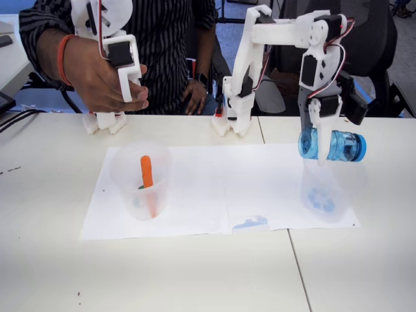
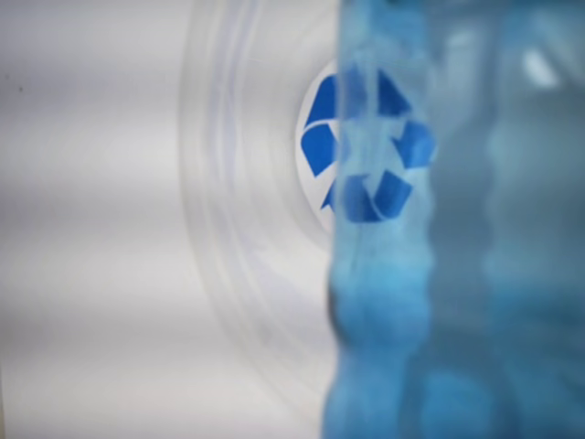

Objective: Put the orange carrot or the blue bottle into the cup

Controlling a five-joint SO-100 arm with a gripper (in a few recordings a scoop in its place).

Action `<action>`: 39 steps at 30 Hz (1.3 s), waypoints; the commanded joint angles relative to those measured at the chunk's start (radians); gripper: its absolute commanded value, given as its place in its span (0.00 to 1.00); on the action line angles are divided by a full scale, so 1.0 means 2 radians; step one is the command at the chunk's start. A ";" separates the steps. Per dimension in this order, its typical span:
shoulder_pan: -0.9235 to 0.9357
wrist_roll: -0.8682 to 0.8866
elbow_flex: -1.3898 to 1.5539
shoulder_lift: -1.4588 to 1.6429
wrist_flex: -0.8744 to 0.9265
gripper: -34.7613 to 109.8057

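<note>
While held sideways above the cup (image 1: 323,195), blue bottle (image 1: 333,145) clamped in gripper (image 1: 316,130), jaws closed on its body, orange carrot (image 1: 147,185) upright in other clear tumbler (image 1: 140,181) at left, fixed view.

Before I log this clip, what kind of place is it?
Probably an office or lab workbench: white tables pushed together, a black mesh office chair behind, and a white 3D-printed robot arm clamped at the edge.

1. The fixed view is evenly bright, with soft daylight and faint shadows on the white table (image 1: 195,273).
2. The wrist view is heavily blurred: the blue bottle (image 2: 457,274) is out of focus at the right.
3. The cup (image 2: 247,229) rim looks soft, its blue mark sharper.
</note>
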 commanded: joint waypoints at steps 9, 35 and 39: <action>-0.007 0.008 -0.045 0.028 0.001 0.43; -0.008 0.001 -0.046 0.058 0.001 0.50; -0.007 0.001 -0.046 0.089 0.001 0.50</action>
